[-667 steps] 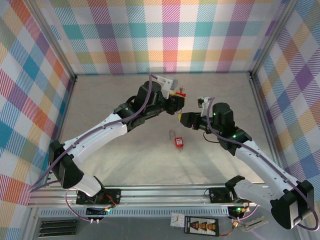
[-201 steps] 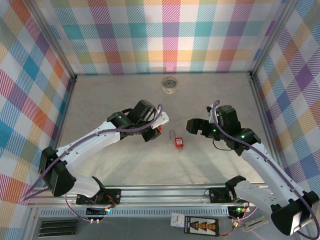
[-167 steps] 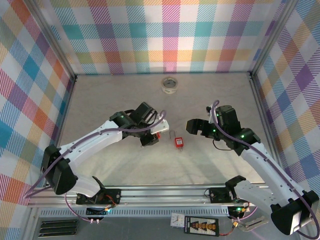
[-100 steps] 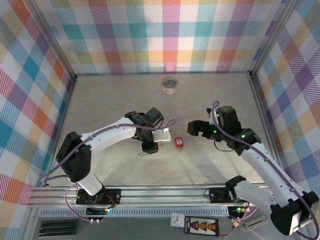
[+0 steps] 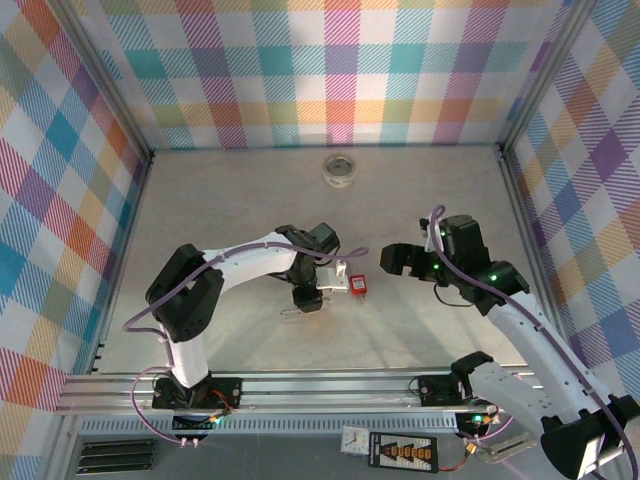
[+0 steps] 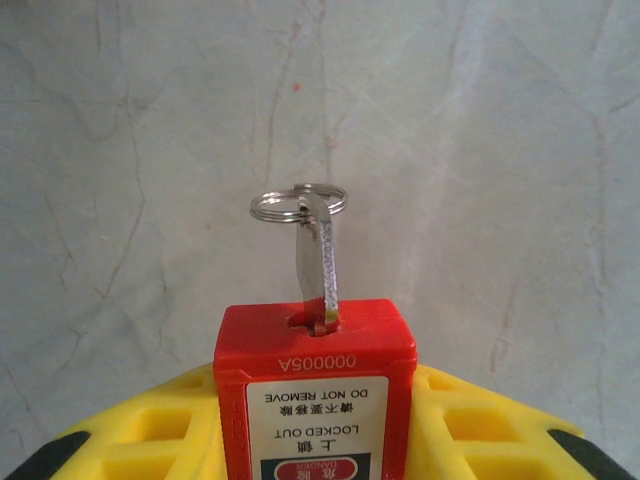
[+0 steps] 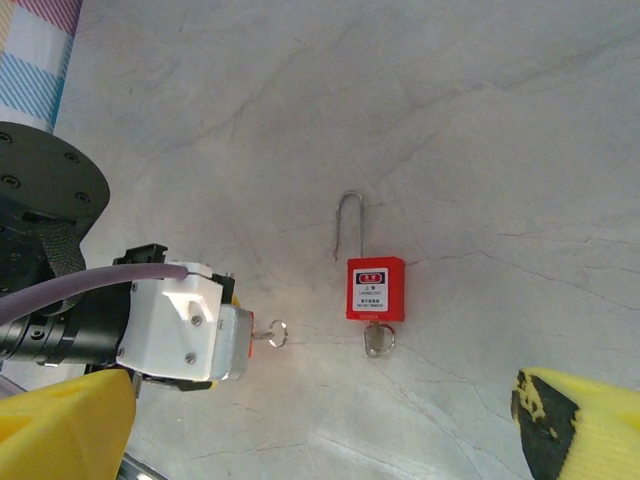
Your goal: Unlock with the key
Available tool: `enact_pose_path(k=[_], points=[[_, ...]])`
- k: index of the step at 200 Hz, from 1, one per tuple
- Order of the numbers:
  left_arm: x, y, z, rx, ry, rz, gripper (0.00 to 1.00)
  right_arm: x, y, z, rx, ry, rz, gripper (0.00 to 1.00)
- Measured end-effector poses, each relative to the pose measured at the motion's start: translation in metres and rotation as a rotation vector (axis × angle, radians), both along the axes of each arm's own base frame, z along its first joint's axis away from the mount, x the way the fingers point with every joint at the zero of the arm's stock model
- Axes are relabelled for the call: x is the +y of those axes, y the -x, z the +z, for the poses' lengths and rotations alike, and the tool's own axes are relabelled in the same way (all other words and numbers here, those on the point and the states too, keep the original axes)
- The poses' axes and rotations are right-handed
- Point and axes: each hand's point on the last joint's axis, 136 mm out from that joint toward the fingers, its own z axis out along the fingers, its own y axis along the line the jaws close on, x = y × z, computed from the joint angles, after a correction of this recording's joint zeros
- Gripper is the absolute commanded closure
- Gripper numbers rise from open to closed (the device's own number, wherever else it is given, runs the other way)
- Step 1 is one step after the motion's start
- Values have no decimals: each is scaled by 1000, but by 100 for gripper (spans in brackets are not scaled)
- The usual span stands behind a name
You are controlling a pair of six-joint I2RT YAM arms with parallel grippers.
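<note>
My left gripper (image 6: 315, 405) is shut on a small red padlock (image 6: 315, 375), held between its yellow fingers (image 6: 150, 430). The thin silvery key (image 6: 322, 262) stands in that padlock's keyhole, with a wire ring at its outer end. In the top view the left gripper (image 5: 335, 282) hangs low, just left of a second red padlock (image 5: 358, 284) lying on the table. That padlock (image 7: 376, 290) has its wire shackle (image 7: 347, 225) up and its own ringed key (image 7: 378, 341) in its base. My right gripper (image 5: 392, 260) stands open to the right of it, with nothing between its fingers.
A roll of clear tape (image 5: 340, 168) lies near the back wall. Checked walls close in the back and both sides of the pale stone-look table (image 5: 220, 220). The left arm's white camera mount (image 7: 185, 325) sits close to the lying padlock.
The left arm has swung slightly left and toward the near side, carrying its padlock right up beside the lying one. The right gripper has shifted slightly right and stays open.
</note>
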Motion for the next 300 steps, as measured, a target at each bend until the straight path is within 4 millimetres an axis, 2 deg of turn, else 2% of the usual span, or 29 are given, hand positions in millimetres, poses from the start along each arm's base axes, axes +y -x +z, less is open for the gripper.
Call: enact_pose_path(k=[21,68,104,117,136,162,184,196,204,216,226,251,276,300], points=[[-3,-6,-2,-33,-3,-7,92,-2,2,-3,9,5,-1,4],[-16,-15,-2,-113,18,-35,61,-4,5,-9,21,12,-6,4],[-14,-17,-8,-142,20,-35,40,-5,5,-10,25,15,-5,4],[-14,-17,-5,-151,27,-27,26,-6,5,-10,25,15,-8,4],[-18,-21,9,-185,66,-4,23,-5,5,-10,27,13,-5,4],[-24,-26,54,-275,187,64,20,-2,8,-11,26,6,20,4],[-20,-28,113,-382,351,169,13,5,14,-15,36,-19,71,3],[-12,-26,146,-442,451,244,7,11,17,-16,40,-37,111,3],[-3,-22,169,-479,522,301,0,15,18,-17,47,-51,136,4],[11,-14,199,-521,624,380,0,23,18,-20,63,-68,183,0],[23,-4,223,-540,706,441,0,32,18,-25,78,-72,228,1],[48,18,275,-547,906,569,0,67,29,-54,152,1,408,1],[68,35,301,-530,1021,645,0,117,38,-74,164,141,635,3],[83,45,305,-519,1039,697,0,159,30,-87,107,288,785,8]])
